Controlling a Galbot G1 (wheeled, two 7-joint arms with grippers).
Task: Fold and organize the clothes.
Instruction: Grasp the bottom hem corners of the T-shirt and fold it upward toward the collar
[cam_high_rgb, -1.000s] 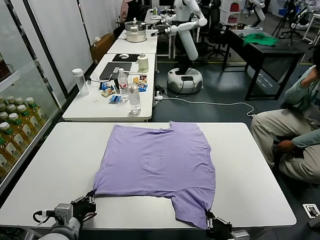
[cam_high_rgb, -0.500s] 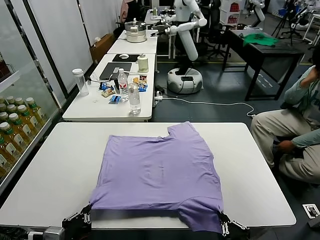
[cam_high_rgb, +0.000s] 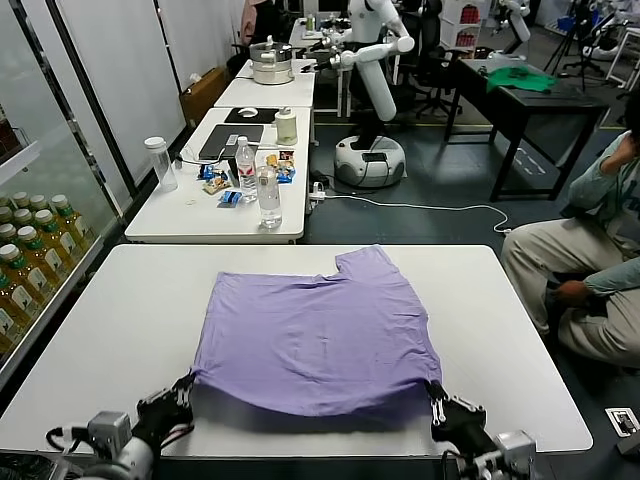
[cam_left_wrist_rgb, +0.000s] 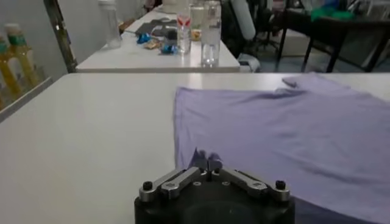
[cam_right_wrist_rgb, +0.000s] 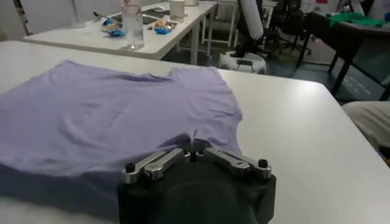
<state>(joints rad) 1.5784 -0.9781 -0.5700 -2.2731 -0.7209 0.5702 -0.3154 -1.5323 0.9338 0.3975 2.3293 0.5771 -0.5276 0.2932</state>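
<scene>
You had the left gripper (cam_high_rgb: 178, 397) and right gripper (cam_high_rgb: 437, 405) pinched shut on the T-shirt (cam_high_rgb: 318, 330)'s near corners; lifting level and carrying them far together would fold it cleanly.

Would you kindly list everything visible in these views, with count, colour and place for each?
T-shirt: one, lavender, spread on the near table, near corners pinched.
Near table: one, white, under the T-shirt.
Side table: one, white, beyond the near table.
Water bottles: two, clear, on the side table.
Tumbler: one, clear, on the side table's left edge.
Drink bottles: several, yellow-green, on shelves at far left.
Other robot: one, white, in the background.
Green cloth: one, on the dark table far right.
Seated person: one, at the right edge.
Left gripper: shut on the T-shirt's near left corner.
Right gripper: shut on the near right corner.
</scene>
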